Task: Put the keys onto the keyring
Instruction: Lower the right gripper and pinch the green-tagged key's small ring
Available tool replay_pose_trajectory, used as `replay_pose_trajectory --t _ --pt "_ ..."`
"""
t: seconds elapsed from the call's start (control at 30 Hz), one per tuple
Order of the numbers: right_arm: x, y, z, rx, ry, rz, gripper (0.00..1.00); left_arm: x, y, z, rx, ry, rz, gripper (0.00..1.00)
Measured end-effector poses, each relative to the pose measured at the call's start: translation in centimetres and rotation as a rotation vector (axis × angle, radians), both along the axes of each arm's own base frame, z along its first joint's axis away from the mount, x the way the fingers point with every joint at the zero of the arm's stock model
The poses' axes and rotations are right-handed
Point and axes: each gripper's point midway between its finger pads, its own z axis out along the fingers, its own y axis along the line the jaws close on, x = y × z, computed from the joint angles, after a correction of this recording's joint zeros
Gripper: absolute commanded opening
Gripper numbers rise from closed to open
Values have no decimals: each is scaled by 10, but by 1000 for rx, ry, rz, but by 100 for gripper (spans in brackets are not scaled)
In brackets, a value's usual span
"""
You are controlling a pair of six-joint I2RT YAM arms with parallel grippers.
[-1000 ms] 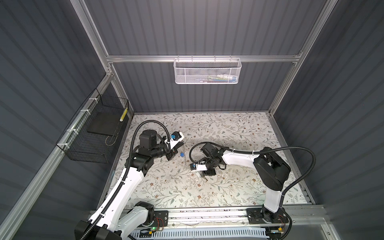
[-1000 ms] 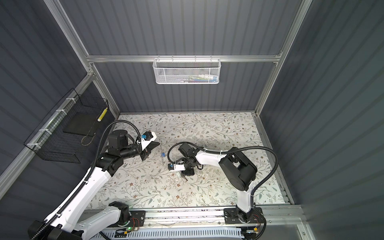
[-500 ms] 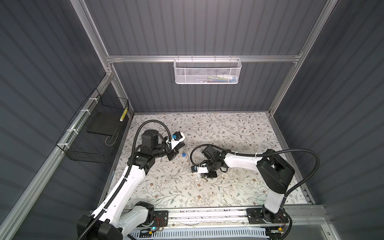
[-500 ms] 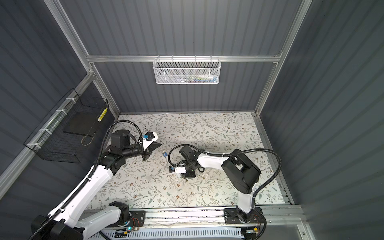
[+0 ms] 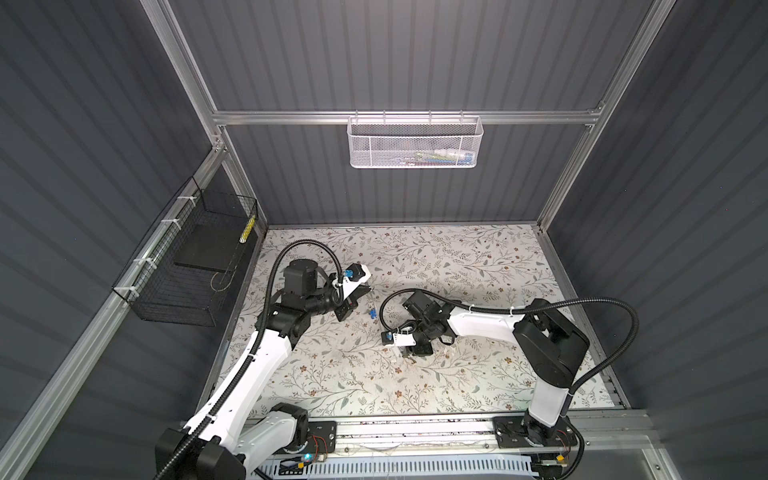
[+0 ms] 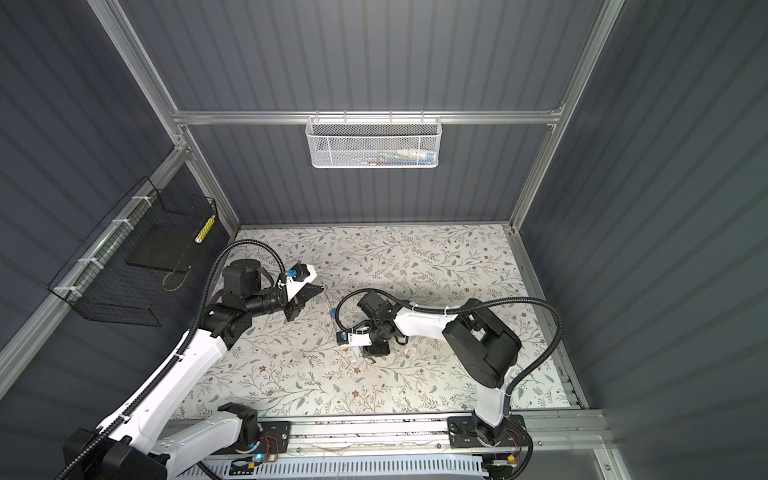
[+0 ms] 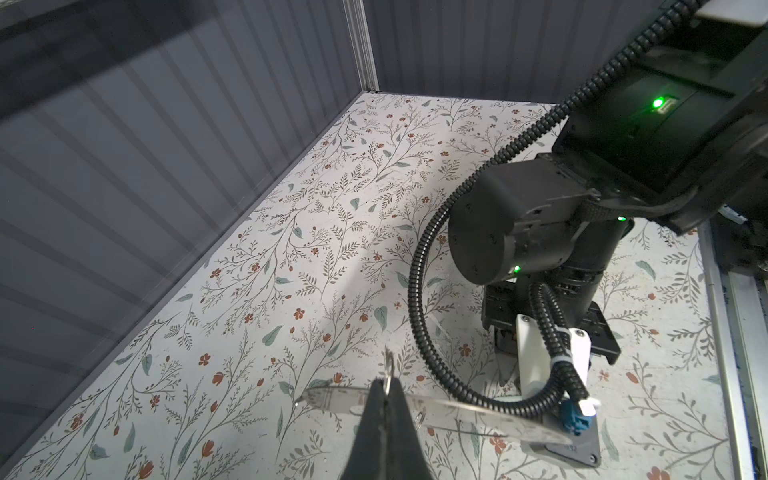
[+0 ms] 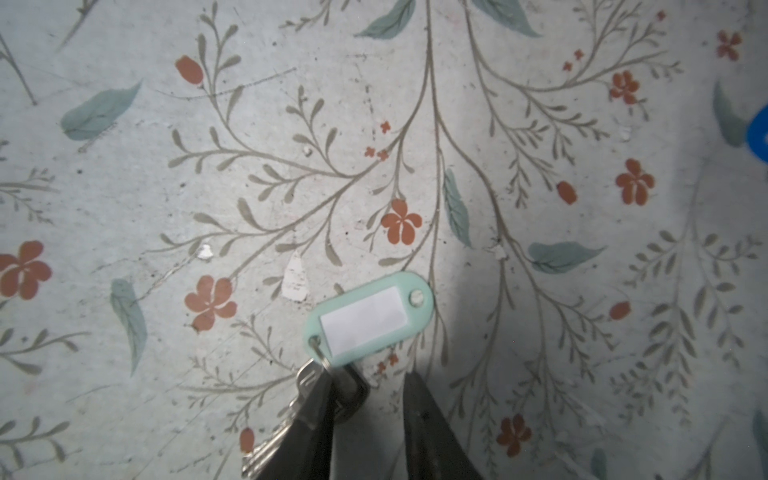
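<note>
While the left gripper (image 7: pixel 386 388) stays pinched on the keyring (image 7: pixel 332 399), the right gripper (image 8: pixel 368 380) has edged over a key (image 8: pixel 305 380), spread, gripping nothing; pickup seems still ahead.

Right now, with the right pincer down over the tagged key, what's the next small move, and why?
Probably nudge the right pincer sideways toward the key, then close. Its jaws stand parted, but one finger lies over the key next to its mint tag, so the gap mostly misses it. The left pincer is shut on the keyring, ready for threading.
</note>
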Motion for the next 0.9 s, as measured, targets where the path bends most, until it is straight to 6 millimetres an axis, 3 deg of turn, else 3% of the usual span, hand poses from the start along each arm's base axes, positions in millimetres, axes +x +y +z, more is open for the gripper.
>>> replay_pose_trajectory --t 0.9 --pt "-16 0 -1 13 27 67 9 -1 0 0 0 -2 -1 0"
